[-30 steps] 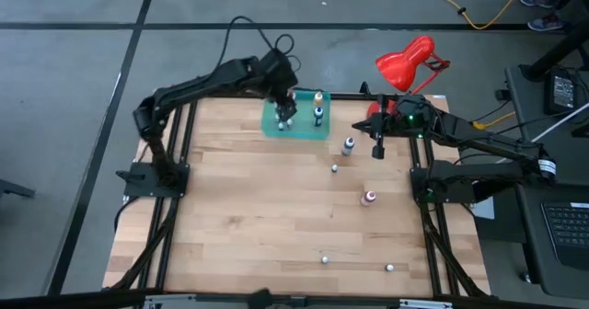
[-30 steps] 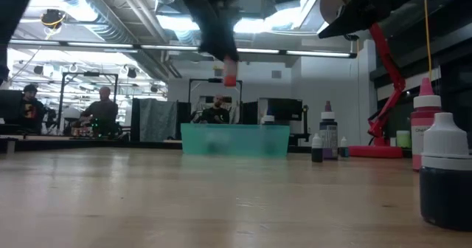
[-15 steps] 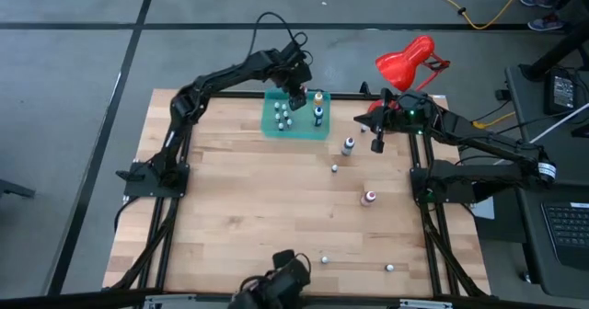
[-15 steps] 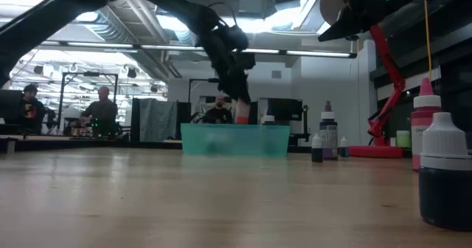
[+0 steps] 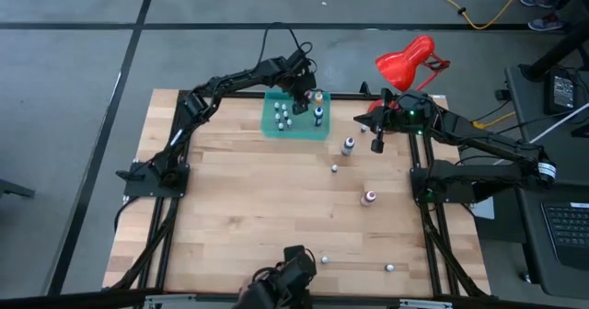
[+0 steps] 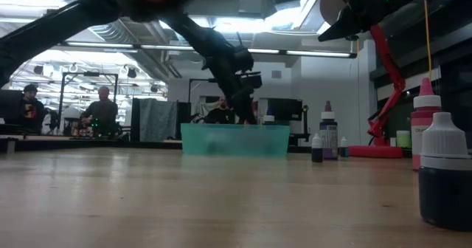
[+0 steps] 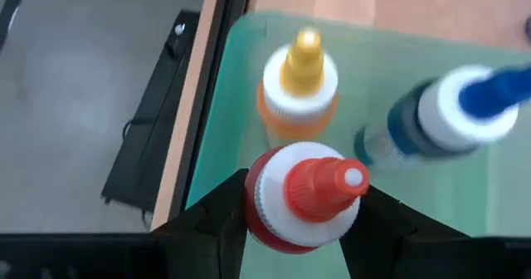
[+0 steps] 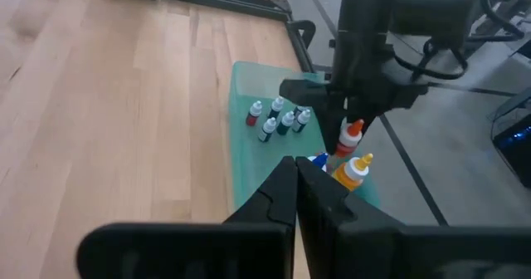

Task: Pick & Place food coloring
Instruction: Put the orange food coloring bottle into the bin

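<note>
At the near edge of the counter [image 5: 230, 217] two small white-capped bottles [image 5: 324, 258] sat loose, one near the middle and one further right. Deeper in, a pink-bodied bottle [image 5: 369, 198] stood alone, then a tiny white-capped one [image 5: 334, 169], then a taller pale-capped bottle [image 5: 348, 145] just short of the tray. In the low view a dark bottle with a white cap [image 6: 445, 170] loomed nearest the lens at the right, with a pink one [image 6: 424, 119] partly behind it.

At the far edge lay the teal tray [image 5: 276, 128]. Inside it a cluster of small food coloring bottles [image 8: 278, 119] stood upright, and beside them an orange bottle [image 7: 299, 84] and a blue bottle [image 7: 452, 113]. The left hand [image 7: 290, 208] hung over the tray's far right part, its fingers [image 7: 207, 225] clamped on a red-tipped bottle [image 7: 303, 196] with a white collar, held right next to the orange one.

The right hand [image 5: 377, 145] hovered above the counter's far right side, well apart from the tray, its fingers [image 8: 286, 200] pressed together on nothing. A red desk lamp [image 5: 405, 62] stood behind it, its base at the counter's far edge.
</note>
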`<act>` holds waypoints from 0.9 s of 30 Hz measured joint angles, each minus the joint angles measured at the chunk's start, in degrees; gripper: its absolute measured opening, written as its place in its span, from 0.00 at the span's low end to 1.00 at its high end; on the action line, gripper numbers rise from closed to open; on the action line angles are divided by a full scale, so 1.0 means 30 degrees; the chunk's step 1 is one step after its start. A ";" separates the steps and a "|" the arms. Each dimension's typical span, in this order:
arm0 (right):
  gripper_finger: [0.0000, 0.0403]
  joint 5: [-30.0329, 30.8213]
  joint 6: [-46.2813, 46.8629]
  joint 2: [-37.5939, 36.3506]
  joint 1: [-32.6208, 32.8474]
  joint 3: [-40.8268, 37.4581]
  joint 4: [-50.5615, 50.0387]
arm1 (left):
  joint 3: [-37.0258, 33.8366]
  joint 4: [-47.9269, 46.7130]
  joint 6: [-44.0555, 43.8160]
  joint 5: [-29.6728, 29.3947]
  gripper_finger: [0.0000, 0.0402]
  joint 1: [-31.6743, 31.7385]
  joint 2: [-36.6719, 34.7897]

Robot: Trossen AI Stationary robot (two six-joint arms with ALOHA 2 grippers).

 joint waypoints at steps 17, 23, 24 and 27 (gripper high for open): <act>0.03 0.1213 -0.0157 0.0006 -0.0022 0.0002 -0.0007 | 0.0000 0.1541 -0.0614 0.0872 0.37 -0.0029 0.0042; 0.03 0.1218 -0.0659 0.0006 -0.0022 0.0002 -0.0007 | 0.0012 0.1730 -0.0681 0.1037 0.37 -0.0034 0.0474; 0.03 0.1211 -0.0734 0.0006 -0.0015 0.0002 -0.0007 | 0.0002 0.1519 -0.0714 0.1061 0.37 -0.0034 0.0664; 0.03 0.1214 -0.0911 0.0006 -0.0015 -0.0001 -0.0012 | 0.0001 0.1660 -0.0764 0.1063 0.37 -0.0075 0.1054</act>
